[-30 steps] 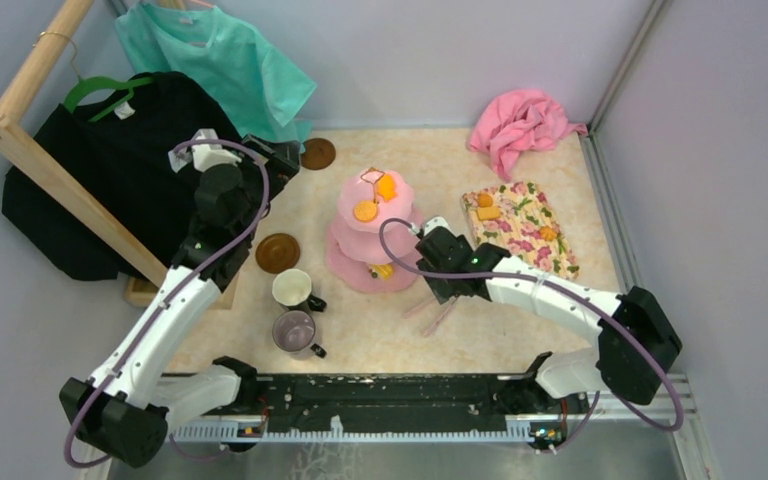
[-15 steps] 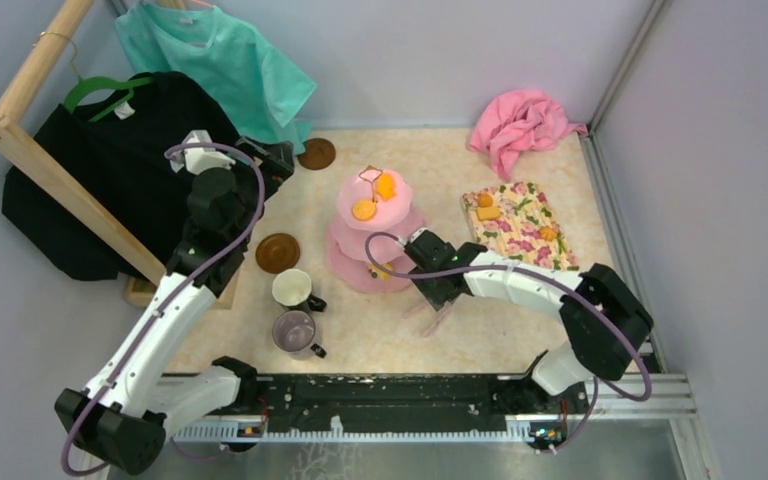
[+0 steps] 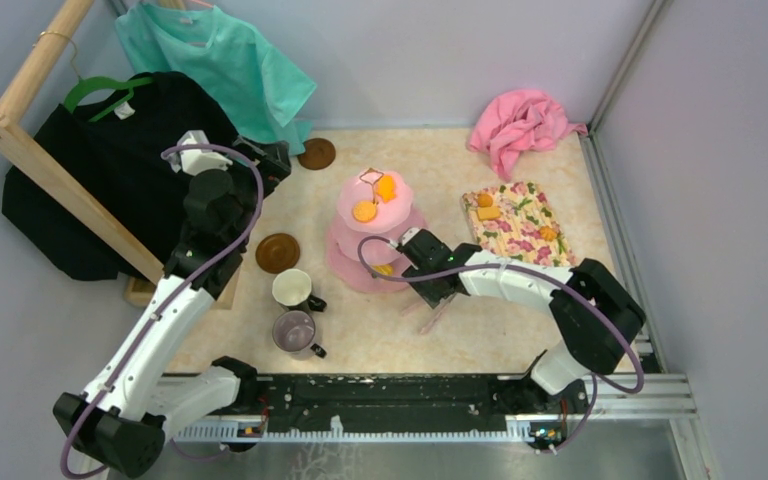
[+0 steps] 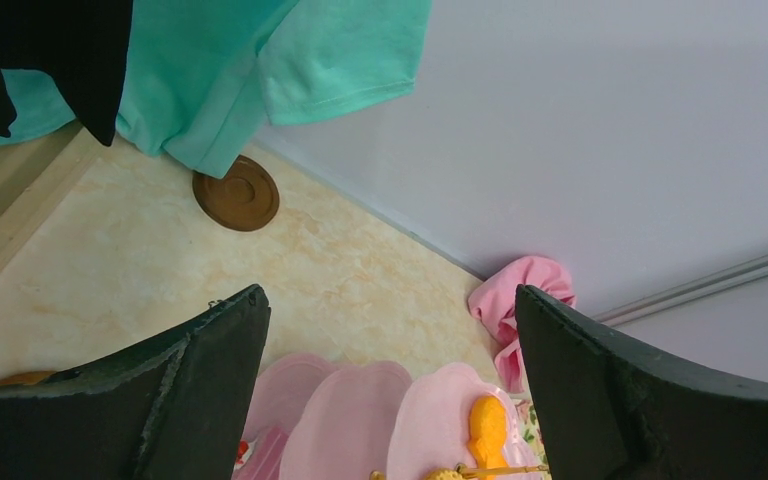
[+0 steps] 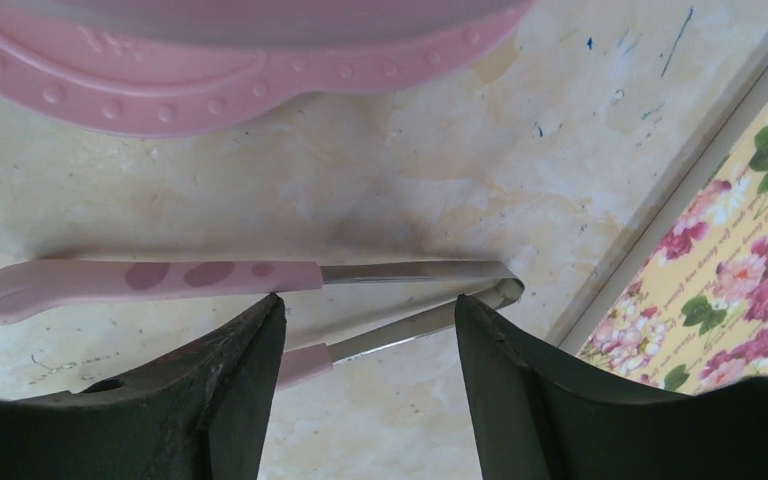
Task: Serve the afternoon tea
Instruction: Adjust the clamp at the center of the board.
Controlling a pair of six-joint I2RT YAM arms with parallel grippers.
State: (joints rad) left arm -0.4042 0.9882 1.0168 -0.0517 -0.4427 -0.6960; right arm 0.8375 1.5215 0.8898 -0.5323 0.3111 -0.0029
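The pink three-tier cake stand point(image 3: 346, 262) with a gold loop point(image 3: 370, 178) stands mid-table. Orange snacks point(image 3: 365, 211) lie on its top tier and a yellow one point(image 3: 384, 268) on a lower tier. A white mug point(image 3: 291, 287) and a grey-purple mug point(image 3: 295, 330) sit to its left, near a brown saucer point(image 3: 277, 252); another saucer point(image 3: 317, 153) point(image 4: 237, 193) lies at the back. My right gripper point(image 3: 436, 293) point(image 5: 370, 305) is open, low over pink-handled tongs point(image 3: 441, 316) point(image 5: 150, 280) that lie flat; one tong arm runs between its fingertips. My left gripper point(image 3: 263, 160) point(image 4: 390, 292) hangs open and empty, facing the stand point(image 4: 360, 420).
A floral mat point(image 3: 525, 245) point(image 5: 730, 290) with more snacks point(image 3: 486, 206) lies right of the stand. A pink cloth point(image 3: 522, 125) is bunched in the back right corner. A wooden rack point(image 3: 50, 170) with black point(image 3: 110, 170) and teal shirts point(image 3: 230, 60) stands at the left.
My right gripper has slid left, closer to the stand, and now sits over the tongs. The left gripper has shifted slightly left and toward the front.
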